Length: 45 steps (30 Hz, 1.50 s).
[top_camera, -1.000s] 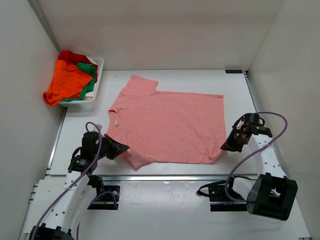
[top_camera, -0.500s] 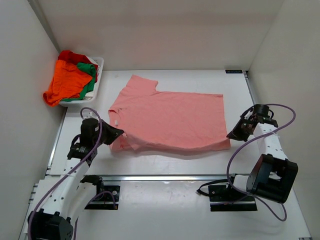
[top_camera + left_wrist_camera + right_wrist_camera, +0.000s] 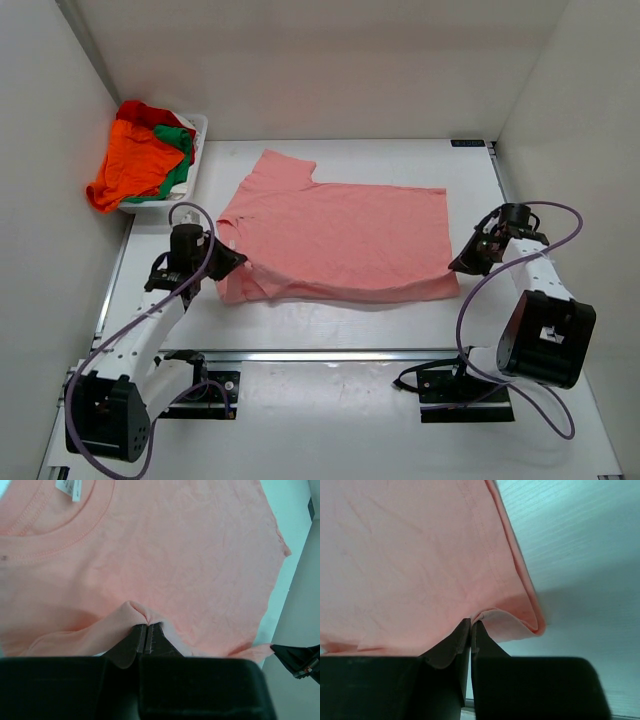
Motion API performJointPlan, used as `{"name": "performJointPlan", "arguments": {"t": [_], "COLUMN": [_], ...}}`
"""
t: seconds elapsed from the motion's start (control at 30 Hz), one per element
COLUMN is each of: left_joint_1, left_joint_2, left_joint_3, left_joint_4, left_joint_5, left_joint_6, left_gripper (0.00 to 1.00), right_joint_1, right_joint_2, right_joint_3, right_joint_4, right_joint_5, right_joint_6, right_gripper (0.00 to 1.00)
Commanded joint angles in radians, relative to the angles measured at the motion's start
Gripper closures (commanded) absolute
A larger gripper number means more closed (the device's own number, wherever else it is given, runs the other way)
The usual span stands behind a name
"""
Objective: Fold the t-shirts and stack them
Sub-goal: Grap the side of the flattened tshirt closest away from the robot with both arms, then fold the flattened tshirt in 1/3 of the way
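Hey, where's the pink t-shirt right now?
In the top view, the pink t-shirt lies spread mid-table, right of the white basket, its near edge pinched by the left fingers and right fingers.

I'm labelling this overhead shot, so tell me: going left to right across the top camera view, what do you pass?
White basket holding a pile of shirts → left gripper, jaws shut on cloth → salmon t-shirt, pinched at both near corners → right gripper, jaws shut on cloth.
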<state>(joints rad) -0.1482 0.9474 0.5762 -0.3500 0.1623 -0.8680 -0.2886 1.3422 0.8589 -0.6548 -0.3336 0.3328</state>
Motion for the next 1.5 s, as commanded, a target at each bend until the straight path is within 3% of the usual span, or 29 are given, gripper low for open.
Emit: {"name": "performJointPlan", "arguments": {"t": [0.0,0.7,0.77,0.87,0.97,1.03,1.17,1.3,1.47], "left_joint_1": [0.029,0.061,0.058,0.073,0.101,0.119,0.148,0.119,0.124], "left_joint_2": [0.043,0.363,0.392,0.468,0.534,0.528,0.435,0.297,0.128], "left_joint_3": [0.056,0.205,0.221,0.307,0.434,0.476,0.453,0.303,0.088], "left_joint_4": [0.063,0.212,0.23,0.209,0.105,0.045,-0.116,-0.224,-0.225], "left_joint_5": [-0.012,0.028,0.029,0.059,0.092,0.082,0.091,0.071,0.046], "left_joint_6": [0.044,0.106,0.116,0.158,0.216,0.259,0.299,0.324,0.291], "left_gripper": [1.0,0.97,0.89,0.56,0.46,0.44,0.41,0.4,0.37], "right_joint_1": [-0.004,-0.004,-0.004,-0.003,-0.004,-0.003,-0.003,-0.011,0.002], "right_joint_2": [0.02,0.186,0.196,0.206,0.193,0.173,0.117,0.066,0.006], "right_joint_3": [0.032,0.101,0.106,0.126,0.172,0.187,0.171,0.125,0.049], "right_joint_4": [0.052,0.123,0.127,0.139,0.109,0.089,0.035,-0.016,-0.035], "right_joint_5": [0.002,0.033,0.036,0.047,0.089,0.135,0.191,0.182,0.183], "right_joint_6": [-0.002,0.018,0.015,0.008,-0.011,-0.023,-0.064,-0.089,-0.109], "right_gripper": [1.0,1.0,1.0,0.95,0.72,0.63,0.57,0.57,0.57]}}
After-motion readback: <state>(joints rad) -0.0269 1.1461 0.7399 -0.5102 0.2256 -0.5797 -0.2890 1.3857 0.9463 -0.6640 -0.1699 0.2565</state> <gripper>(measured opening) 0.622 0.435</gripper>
